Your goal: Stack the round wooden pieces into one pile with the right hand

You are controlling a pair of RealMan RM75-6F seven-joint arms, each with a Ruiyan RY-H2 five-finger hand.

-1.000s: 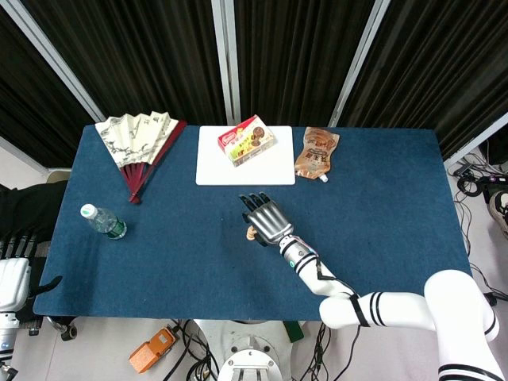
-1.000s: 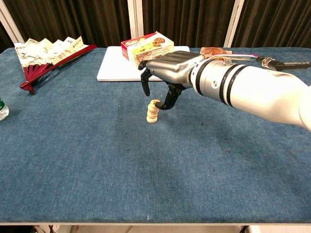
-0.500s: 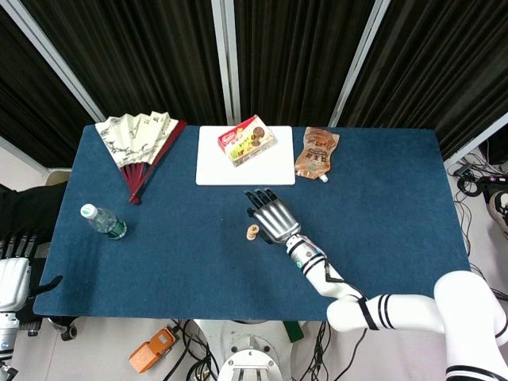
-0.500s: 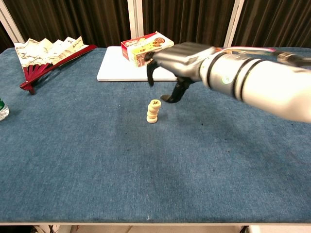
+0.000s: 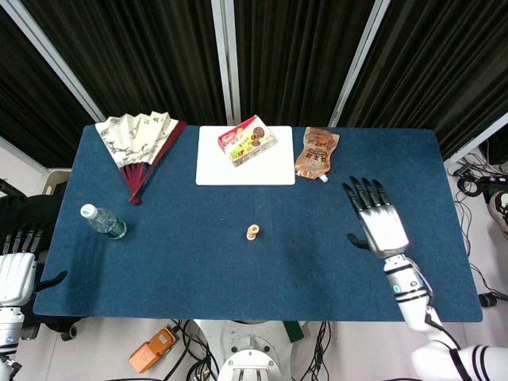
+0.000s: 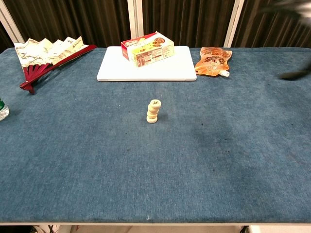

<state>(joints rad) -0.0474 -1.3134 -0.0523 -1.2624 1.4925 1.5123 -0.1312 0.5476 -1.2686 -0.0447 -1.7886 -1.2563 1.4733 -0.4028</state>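
Fingers: I see my right hand [image 5: 375, 218] spread wide and holding nothing, hanging over the table's [image 5: 182, 262] right side, well apart from the pile. Left hand [image 5: 14, 268]: off the table's left edge, fingers straight and apart, nothing in it. Round wooden pieces [image 6: 153, 111]: one upright pile near the table's middle, touched by nothing. Behind it: white board [image 6: 146, 71] bearing a snack box [image 6: 147, 48]; orange pouch [image 6: 213, 61] beside the board; folding fan [image 5: 141, 140] far left; water bottle [image 5: 103, 221] standing near the left edge.
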